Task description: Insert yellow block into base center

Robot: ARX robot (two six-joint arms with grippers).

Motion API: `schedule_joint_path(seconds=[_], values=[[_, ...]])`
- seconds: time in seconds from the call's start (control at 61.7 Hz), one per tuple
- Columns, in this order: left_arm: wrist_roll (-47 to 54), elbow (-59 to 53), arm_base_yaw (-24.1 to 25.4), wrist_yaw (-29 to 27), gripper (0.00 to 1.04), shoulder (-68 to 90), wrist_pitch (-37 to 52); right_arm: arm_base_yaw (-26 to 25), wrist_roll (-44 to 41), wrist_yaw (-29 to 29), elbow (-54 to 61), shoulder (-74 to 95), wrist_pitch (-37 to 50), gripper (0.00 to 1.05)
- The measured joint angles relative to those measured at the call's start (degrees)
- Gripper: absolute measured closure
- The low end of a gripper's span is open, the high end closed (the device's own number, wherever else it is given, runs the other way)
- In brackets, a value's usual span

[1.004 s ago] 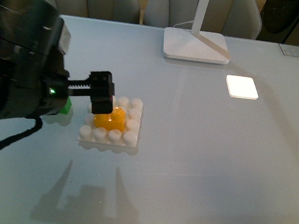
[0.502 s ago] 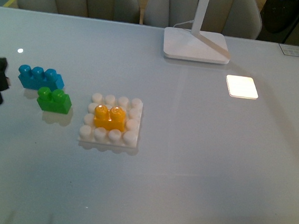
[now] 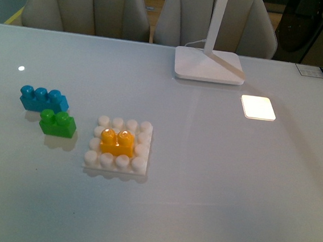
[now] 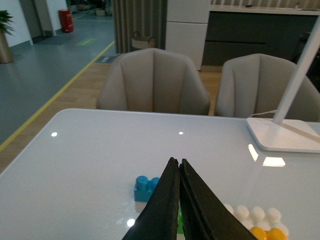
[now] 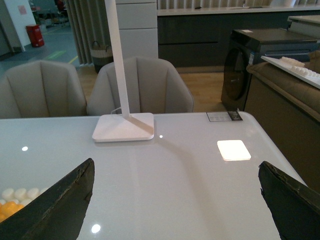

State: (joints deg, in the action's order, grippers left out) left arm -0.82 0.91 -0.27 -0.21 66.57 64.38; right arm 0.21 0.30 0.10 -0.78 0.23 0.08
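An open-plan office lounge is showing here: padded chairs (image 4: 154,80) flanking a glossy white table (image 3: 230,179), dark cabinets (image 5: 200,30) lining the wall, yellow floor markings (image 4: 60,92) running past.

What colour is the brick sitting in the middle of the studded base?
Yellow-orange; the brick on the white base shows best in the front view.

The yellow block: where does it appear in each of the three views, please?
Front view: yellow block sits on the base, left of centre.
Left wrist view: bottom right corner.
Right wrist view: bottom left edge.
Shared landmark: the white lamp foot.
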Motion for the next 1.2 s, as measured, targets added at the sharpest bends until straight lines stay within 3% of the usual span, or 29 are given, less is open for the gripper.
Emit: schedule_joint_path(seconds=[0.405,1.199], values=[[0.20,-0.20,0.04,0.20,1.02,-29.09,-28.02,0.00,0.00,0.00,0.00,0.00,0.00,0.09],[0.20,-0.22,0.04,0.20,1.02,-54.36,-52.15,0.00,0.00,0.00,0.00,0.00,0.00,0.09]])
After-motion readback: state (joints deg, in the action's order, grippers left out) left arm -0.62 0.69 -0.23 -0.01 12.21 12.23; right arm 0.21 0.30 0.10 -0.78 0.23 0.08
